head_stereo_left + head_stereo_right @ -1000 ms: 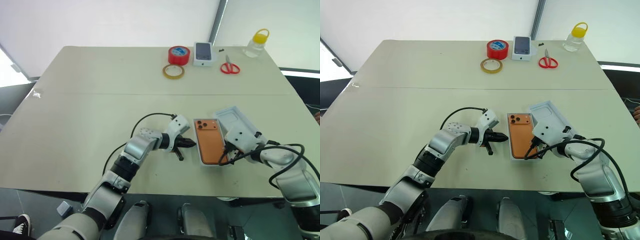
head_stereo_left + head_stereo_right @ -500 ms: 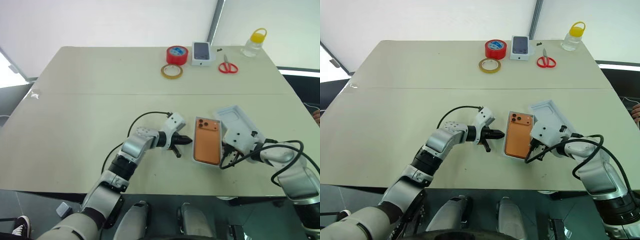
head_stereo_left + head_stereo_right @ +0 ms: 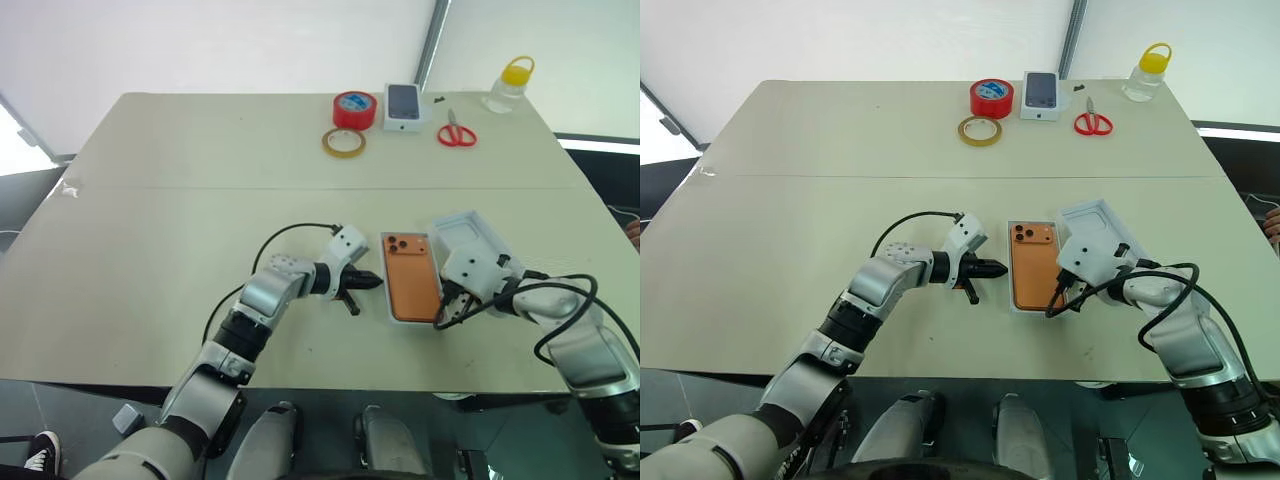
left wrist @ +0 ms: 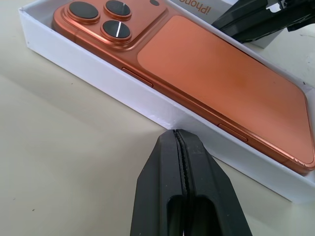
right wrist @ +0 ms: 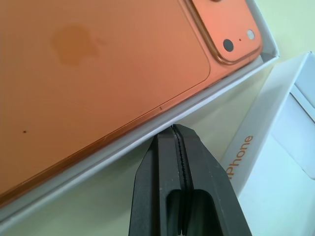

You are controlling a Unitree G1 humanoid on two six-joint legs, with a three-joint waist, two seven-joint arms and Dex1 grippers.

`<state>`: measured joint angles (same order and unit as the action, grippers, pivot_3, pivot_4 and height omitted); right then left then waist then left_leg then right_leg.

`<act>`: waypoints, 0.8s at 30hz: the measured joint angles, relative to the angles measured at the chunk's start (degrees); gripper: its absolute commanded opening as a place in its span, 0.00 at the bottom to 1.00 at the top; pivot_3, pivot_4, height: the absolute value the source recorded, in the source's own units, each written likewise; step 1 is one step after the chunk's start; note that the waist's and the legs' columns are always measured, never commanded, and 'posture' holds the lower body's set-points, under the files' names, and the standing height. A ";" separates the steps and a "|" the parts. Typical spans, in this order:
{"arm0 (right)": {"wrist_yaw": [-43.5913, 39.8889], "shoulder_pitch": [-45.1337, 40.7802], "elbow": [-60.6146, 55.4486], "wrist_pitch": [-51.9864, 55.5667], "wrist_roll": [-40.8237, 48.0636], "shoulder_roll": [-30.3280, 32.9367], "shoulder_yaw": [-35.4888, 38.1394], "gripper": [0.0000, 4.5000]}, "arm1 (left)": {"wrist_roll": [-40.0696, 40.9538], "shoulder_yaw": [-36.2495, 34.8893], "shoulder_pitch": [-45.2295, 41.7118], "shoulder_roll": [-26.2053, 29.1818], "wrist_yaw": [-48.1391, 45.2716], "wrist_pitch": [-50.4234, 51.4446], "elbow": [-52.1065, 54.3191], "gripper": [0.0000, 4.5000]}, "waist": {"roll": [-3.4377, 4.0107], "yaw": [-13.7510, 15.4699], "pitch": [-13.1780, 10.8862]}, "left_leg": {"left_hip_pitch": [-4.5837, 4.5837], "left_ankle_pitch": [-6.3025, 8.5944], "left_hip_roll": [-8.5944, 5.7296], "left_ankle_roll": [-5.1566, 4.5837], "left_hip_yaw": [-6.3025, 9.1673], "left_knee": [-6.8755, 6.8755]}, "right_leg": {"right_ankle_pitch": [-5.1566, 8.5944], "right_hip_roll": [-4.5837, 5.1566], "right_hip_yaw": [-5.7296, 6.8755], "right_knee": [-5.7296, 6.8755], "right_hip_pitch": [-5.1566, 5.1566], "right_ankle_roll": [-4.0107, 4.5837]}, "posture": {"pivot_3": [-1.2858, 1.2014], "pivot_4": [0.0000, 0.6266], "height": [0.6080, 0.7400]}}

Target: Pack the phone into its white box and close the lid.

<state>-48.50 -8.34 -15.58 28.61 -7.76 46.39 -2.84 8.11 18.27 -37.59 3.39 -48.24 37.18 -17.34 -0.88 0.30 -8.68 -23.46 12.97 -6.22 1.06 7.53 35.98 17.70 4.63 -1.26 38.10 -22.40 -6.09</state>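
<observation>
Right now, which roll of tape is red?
The red tape is the thicker roll standing beside the small carton. The yellowish tape nearer the robot is thin and see-through.

A wide beige tabletop (image 3: 200,200) with a seam across its middle stands before a white wall (image 3: 220,45); a grey post (image 3: 432,40) rises behind the tabletop's far edge.

I read this as a makeshift test bay or lab: a plain beige surface (image 3: 200,200) under white fabric walls, with a red tape roll (image 3: 357,108), a clear tape ring (image 3: 344,142), red-handled scissors (image 3: 457,132) and a yellow-capped clear bottle (image 3: 507,86) well beyond my fingers.
</observation>
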 measured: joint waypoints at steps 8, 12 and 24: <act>0.62 -0.11 0.75 -2.37 -1.02 0.20 -0.33 0.00 | 0.03 -0.02 0.90 0.21 0.20 0.18 1.28 0.01 | 0.00 -0.08 0.00 | 0.00 0.00 0.00 0.00 0.00 0.01 | 0.00 0.00 -0.01 0.01 -0.01 0.00 | 0.52 0.24 1.00; 0.88 -0.72 1.52 -2.95 -1.04 0.19 -0.55 0.00 | 0.05 0.23 1.36 0.57 -0.04 0.77 2.42 0.01 | 0.00 -0.03 0.00 | 0.00 -0.01 0.00 0.02 0.00 0.01 | 0.00 0.00 -0.01 0.01 -0.01 0.00 | 0.52 0.24 1.00; -0.70 -0.85 1.67 -3.34 -0.34 1.39 -0.74 0.00 | 0.94 -0.05 1.33 2.06 0.45 -0.31 2.34 0.01 | 0.01 0.12 0.00 | 0.00 0.00 -0.01 0.00 0.00 0.01 | 0.00 0.01 -0.01 0.00 -0.01 0.00 | 0.52 0.24 1.00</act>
<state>-49.20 -9.19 -13.91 25.27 -8.10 47.78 -3.57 9.04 18.22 -36.26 5.45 -47.80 36.87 -15.01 -0.87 0.42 -8.68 -23.46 12.97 -6.23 1.06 7.52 35.99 17.70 4.64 -1.26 38.10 -22.40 -6.09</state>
